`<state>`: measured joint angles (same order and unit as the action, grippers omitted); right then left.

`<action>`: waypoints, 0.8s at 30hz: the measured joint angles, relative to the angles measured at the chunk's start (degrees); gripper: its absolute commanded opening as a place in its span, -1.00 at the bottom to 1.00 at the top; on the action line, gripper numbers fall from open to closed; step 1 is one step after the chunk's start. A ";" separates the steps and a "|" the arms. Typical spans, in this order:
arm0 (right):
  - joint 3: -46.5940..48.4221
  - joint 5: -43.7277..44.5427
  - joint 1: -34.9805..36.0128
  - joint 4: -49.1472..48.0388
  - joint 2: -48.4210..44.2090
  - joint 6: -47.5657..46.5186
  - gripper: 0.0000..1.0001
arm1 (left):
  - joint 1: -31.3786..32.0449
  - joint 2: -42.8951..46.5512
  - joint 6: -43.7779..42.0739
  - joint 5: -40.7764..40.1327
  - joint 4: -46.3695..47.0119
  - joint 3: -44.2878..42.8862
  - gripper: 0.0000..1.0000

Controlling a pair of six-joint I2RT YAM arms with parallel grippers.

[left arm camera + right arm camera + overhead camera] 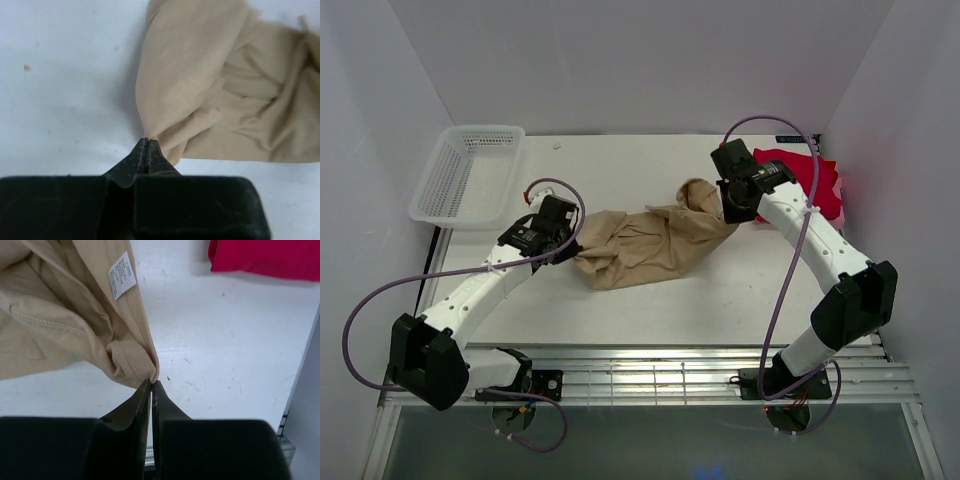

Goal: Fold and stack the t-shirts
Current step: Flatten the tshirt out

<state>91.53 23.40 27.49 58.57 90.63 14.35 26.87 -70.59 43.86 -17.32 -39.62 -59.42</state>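
Observation:
The tan t-shirt (650, 240) lies bunched across the middle of the table, stretched between both arms. My left gripper (567, 252) is shut on its left end; in the left wrist view the cloth (210, 85) bunches out from the pinched fingertips (148, 142). My right gripper (730, 208) is shut on a hemmed edge at the shirt's right end (75, 315), which hangs from the closed tips (152, 382) with a white care label (121, 276) showing. The red t-shirt (815, 180) lies folded at the back right, behind the right arm, also seen as a red t-shirt edge (265, 257).
A white mesh basket (468, 175) stands at the back left corner of the table. White walls close in the back and both sides. A slatted metal rail (660, 375) runs along the near edge between the arm bases.

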 measured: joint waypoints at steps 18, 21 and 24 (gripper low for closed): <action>-4.50 -0.96 0.87 3.21 1.81 3.93 -0.05 | 1.75 -9.16 1.51 1.77 -5.77 -7.30 0.15; -2.19 -3.43 1.11 0.74 3.82 3.41 -0.05 | 4.28 -14.64 0.52 2.78 -3.19 -10.99 0.04; -2.08 -6.67 1.16 -1.44 6.43 3.10 -0.06 | 7.56 -20.96 -0.55 4.28 -1.25 -12.74 -0.11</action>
<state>89.45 16.73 28.64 57.12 97.06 17.45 34.44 -91.55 43.31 -13.04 -40.86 -72.16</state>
